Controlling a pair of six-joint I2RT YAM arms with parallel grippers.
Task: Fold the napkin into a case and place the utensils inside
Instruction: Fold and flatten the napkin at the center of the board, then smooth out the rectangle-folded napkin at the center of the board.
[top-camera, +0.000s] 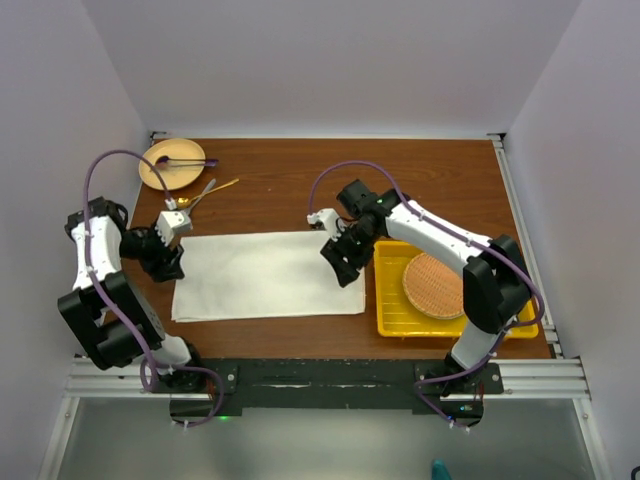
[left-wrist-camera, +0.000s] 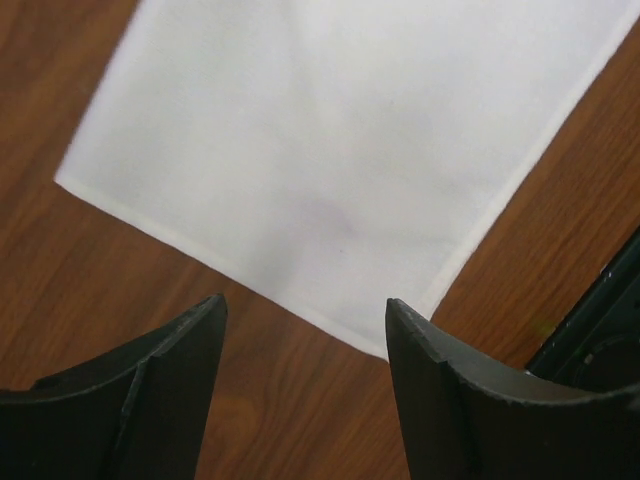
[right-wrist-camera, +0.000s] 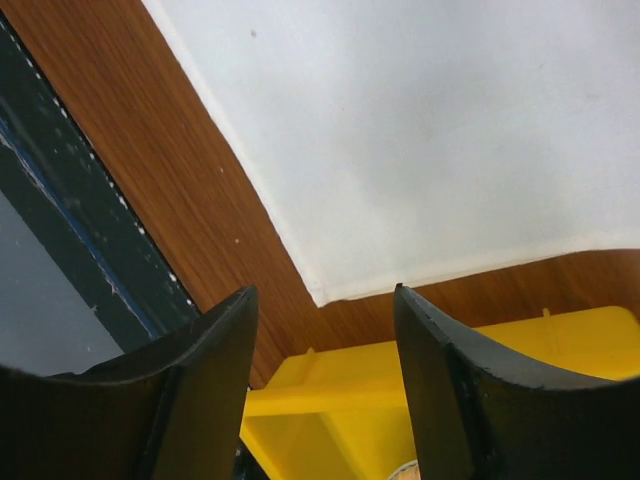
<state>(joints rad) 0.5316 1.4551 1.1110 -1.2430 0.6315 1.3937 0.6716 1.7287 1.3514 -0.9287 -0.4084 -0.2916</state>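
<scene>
The cream-white napkin (top-camera: 268, 275) lies flat on the wooden table as a wide folded rectangle. My left gripper (top-camera: 168, 262) hovers at its left end. In the left wrist view that gripper (left-wrist-camera: 305, 312) is open, with only bare wood between its fingers and the napkin (left-wrist-camera: 340, 140) just ahead. My right gripper (top-camera: 345, 265) is over the napkin's right end, also open (right-wrist-camera: 325, 295) and holding nothing; the napkin's corner (right-wrist-camera: 430, 130) lies just beyond its tips. A slim gold utensil and a silver-grey one lie on the table behind the napkin, near the tan plate.
A tan plate (top-camera: 160, 172) at the back left carries a purple utensil (top-camera: 195, 161). A yellow tray (top-camera: 390, 325) with a round woven orange mat (top-camera: 435, 285) stands right of the napkin, and its rim (right-wrist-camera: 400, 370) lies under my right fingers. The dark front rail (right-wrist-camera: 60, 200) runs nearby.
</scene>
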